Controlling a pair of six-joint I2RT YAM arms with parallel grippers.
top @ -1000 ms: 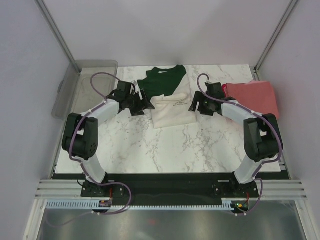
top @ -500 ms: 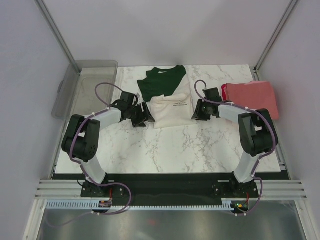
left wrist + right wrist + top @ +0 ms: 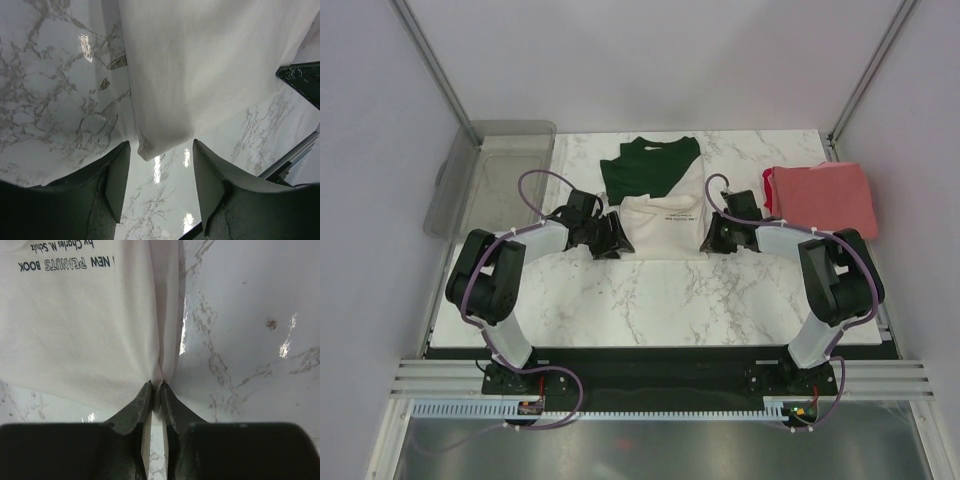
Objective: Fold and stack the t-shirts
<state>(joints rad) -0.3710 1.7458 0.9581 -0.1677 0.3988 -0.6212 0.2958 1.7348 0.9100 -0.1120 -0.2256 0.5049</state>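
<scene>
**Both grippers at the near corners of the cream-white t-shirt**

The marble-patterned worktop [image 3: 660, 290] fills the middle of the top view, with the two arm bases at its near edge. A clear grey plastic bin [image 3: 485, 175] stands beside its far left corner.

The cream-white t-shirt [image 3: 665, 215] lies partly folded on the far half of the worktop, about midway between left and right. Its dark green part points toward the far edge and its cream panel toward the arms. The coral-red t-shirt [image 3: 825, 195] lies folded at the far right side of the worktop, well apart from the cream-white one and with neither gripper near it.

The left gripper [image 3: 160, 150] sits low at the near left corner of the cream panel. Its jaws stand partly open, one on each side of that corner, with a gap between each finger and the cloth, so it holds nothing.

The right gripper [image 3: 155, 386] sits at the near right corner of the cream panel. Its jaws are almost together and pinch the folded edge of the cloth between their tips. In the right wrist view the cloth gathers into a crease at the pinch, and dark lettering [image 3: 65, 262] shows on the panel beyond it.
</scene>
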